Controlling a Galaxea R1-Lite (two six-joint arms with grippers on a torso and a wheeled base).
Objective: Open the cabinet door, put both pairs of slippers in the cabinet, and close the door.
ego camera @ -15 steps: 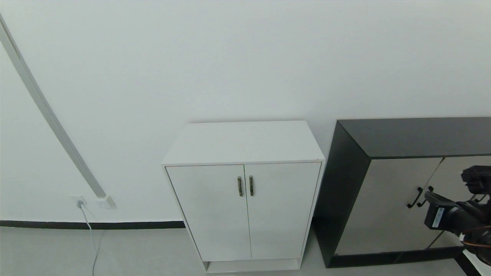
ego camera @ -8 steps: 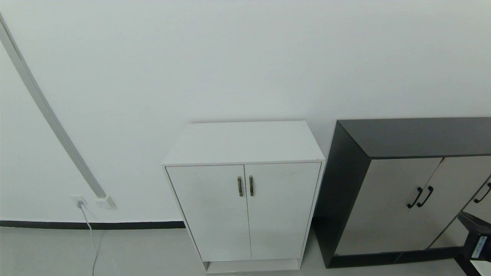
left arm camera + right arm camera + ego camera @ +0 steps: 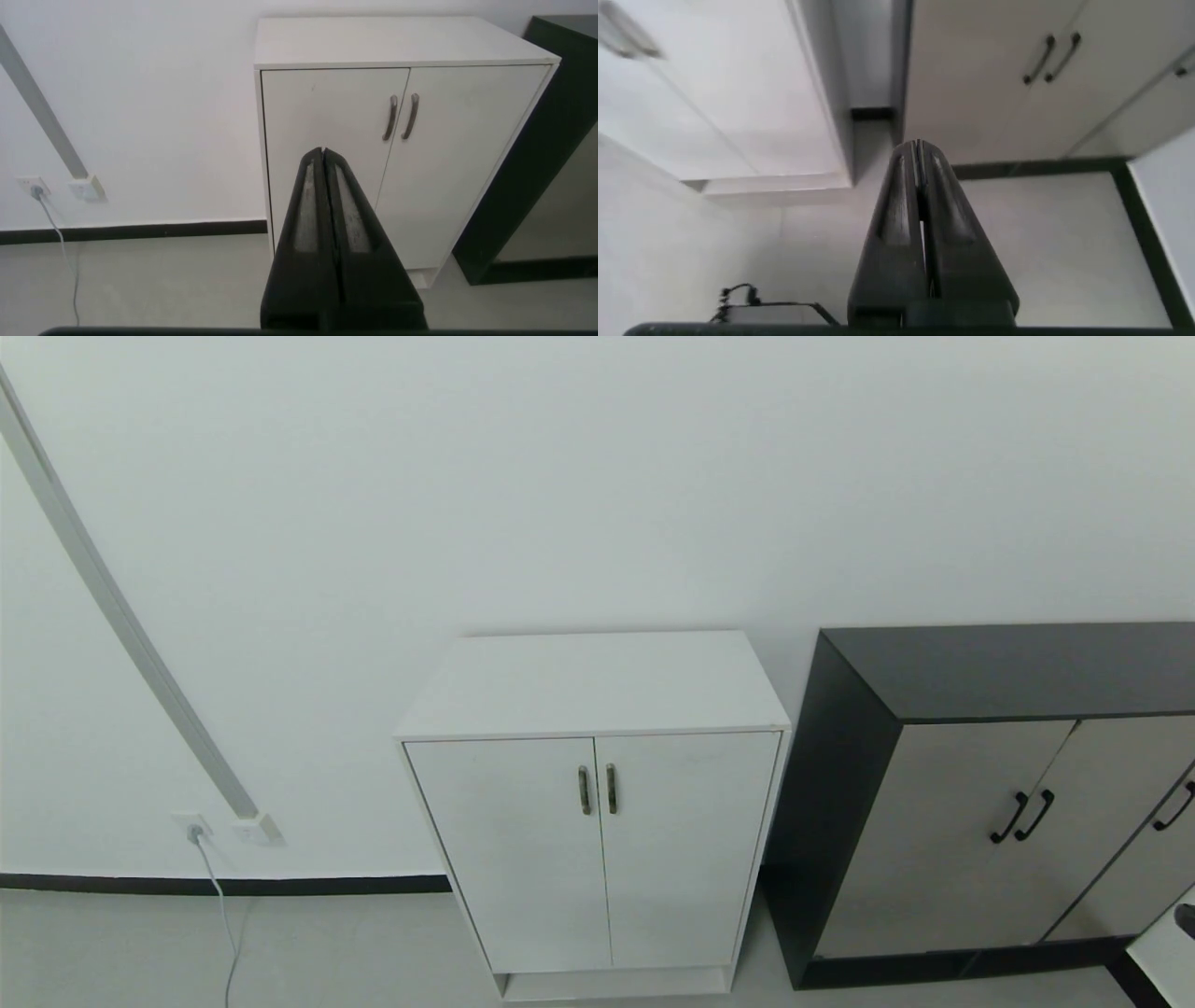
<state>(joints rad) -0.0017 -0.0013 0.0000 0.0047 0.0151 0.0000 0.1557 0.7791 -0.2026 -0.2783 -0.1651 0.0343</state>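
A white two-door cabinet [image 3: 597,840] stands against the wall with both doors closed, its two metal handles [image 3: 597,790] side by side at the middle seam. In the left wrist view the cabinet [image 3: 411,140] lies ahead of my left gripper [image 3: 322,154], which is shut with nothing in it and some way short of the doors. My right gripper [image 3: 920,147] is shut and empty, held well above the floor, back from the cabinets.
A black cabinet with grey doors [image 3: 990,803] stands directly right of the white one, a narrow gap between them. A wall socket with a grey cable [image 3: 210,887] sits at the lower left. A slanted cable duct [image 3: 112,607] runs down the wall.
My right arm, visible at the right edge one second ago, has moved sideways and mostly out of the head view. The cabinet doors stay closed.
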